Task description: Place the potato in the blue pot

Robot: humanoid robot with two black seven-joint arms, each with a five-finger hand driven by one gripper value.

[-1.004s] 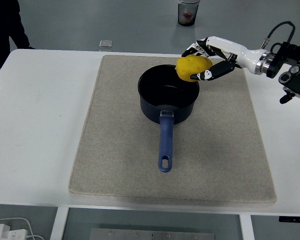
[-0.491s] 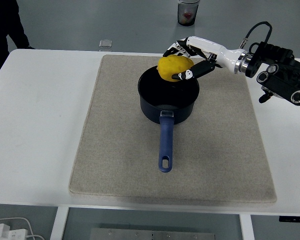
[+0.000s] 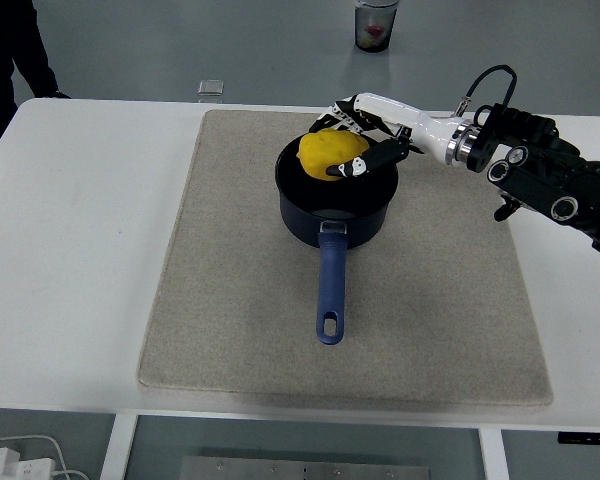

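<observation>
A yellow potato (image 3: 330, 152) is held in my right hand (image 3: 354, 140), whose fingers curl around it from behind, with the thumb on its near side. It hangs over the open mouth of the blue pot (image 3: 302, 215), toward the pot's far left rim. The pot stands on the beige mat (image 3: 230, 300) with its blue handle (image 3: 330, 285) pointing toward the table's near edge. My right arm (image 3: 520, 165) reaches in from the right edge. My left arm is out of the picture.
A small clear container (image 3: 211, 90) sits at the table's far edge, left of the pot. On the floor beyond the table stands a cup (image 3: 376, 24). A person's dark clothing (image 3: 10, 50) shows at the top left corner.
My right hand has carried the potato leftward and slightly down, from over the pot's right rim to above its opening. The pot has not moved.
</observation>
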